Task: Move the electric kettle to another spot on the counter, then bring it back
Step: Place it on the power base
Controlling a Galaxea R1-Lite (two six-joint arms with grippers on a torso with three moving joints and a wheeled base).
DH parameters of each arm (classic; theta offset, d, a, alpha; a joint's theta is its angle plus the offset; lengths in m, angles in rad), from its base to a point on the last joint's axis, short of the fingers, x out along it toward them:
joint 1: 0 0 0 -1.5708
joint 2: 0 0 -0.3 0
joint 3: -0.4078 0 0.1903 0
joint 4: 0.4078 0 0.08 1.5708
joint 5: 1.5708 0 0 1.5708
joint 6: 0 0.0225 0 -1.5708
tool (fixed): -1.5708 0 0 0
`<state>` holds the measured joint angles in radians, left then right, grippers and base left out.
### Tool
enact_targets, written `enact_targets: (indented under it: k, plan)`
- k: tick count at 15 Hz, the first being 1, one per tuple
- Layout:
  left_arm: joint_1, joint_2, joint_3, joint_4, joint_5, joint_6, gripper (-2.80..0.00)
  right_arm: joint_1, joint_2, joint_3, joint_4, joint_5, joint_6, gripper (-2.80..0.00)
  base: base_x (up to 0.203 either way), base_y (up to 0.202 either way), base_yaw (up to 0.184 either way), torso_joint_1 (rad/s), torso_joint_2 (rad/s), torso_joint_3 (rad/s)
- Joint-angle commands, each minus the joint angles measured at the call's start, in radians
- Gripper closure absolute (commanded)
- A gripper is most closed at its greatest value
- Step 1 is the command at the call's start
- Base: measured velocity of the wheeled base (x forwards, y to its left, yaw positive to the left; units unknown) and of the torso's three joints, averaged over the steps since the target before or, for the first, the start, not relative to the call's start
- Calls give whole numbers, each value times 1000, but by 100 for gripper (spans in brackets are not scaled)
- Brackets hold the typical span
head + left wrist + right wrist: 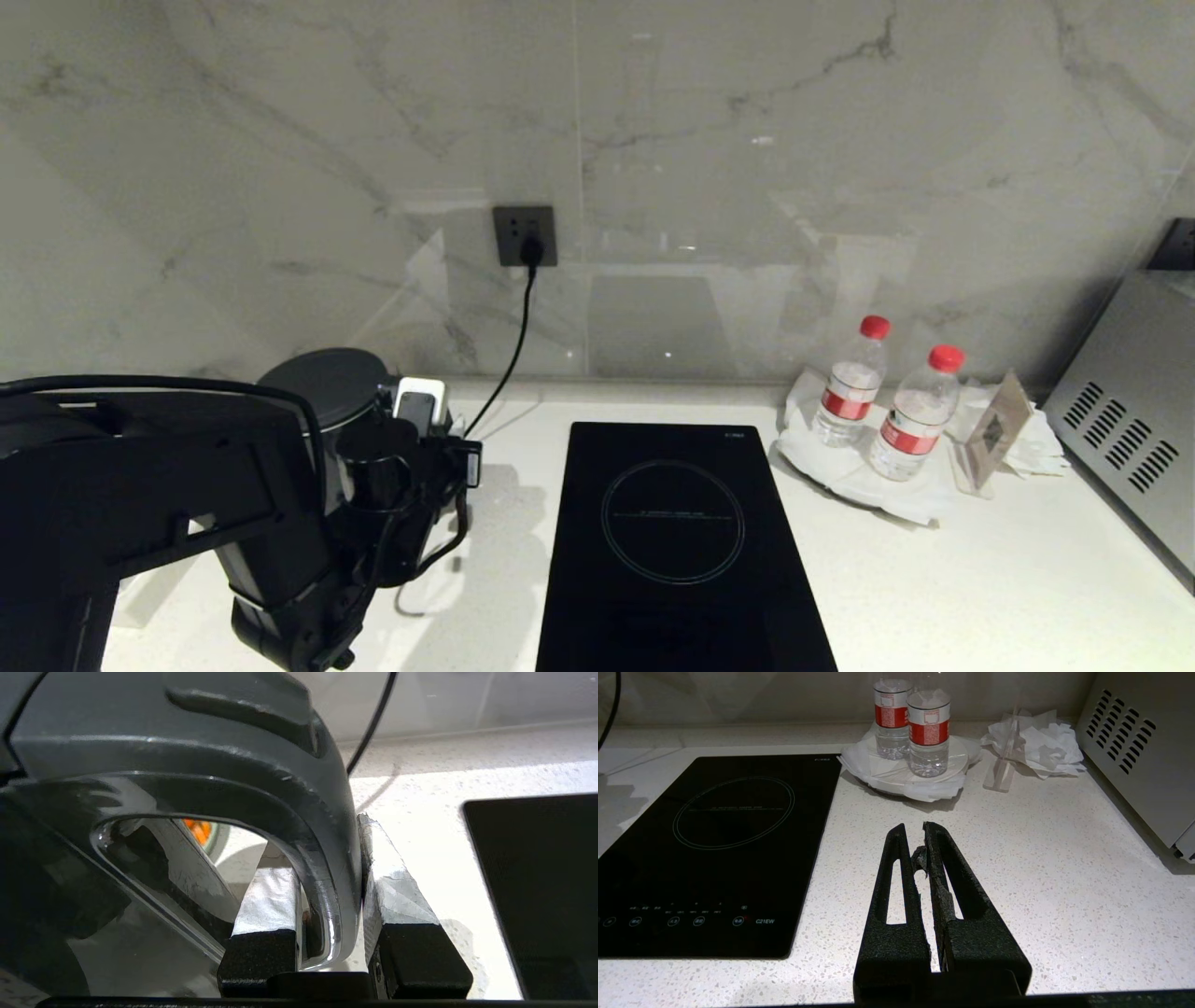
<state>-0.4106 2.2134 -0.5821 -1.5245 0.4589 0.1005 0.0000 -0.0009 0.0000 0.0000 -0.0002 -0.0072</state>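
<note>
Kettle (322,387) in black stands at the left of the white counter (980,579), beside the black hob (672,551), its loop handle (327,868) clamped between the taped fingers (397,891) of the left gripper (327,858). A black cord (518,336) runs from the wall socket (525,235) down behind the kettle. To the right, the right gripper (916,835) hangs above bare counter, its jaws pressed together on nothing, short of two water bottles (929,728).
</note>
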Motion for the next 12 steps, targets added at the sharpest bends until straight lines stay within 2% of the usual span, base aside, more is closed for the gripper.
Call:
enact_targets:
  k: [1,3,8,12]
  plan:
    - [0,4,4,-6,3,-1,0,0,1,0,0,0,0,0,0,0,0,0,0,0]
    - [-5,-4,13,-6,3,-1,0,0,1,0,0,0,0,0,0,0,0,0,0,0]
    - [33,18,-13,-6,-4,1,0,0,1,0,0,0,0,0,0,0,0,0,0,0]
    - [10,9,-1,-6,1,1,0,0,1,0,0,0,0,0,0,0,0,0,0,0]
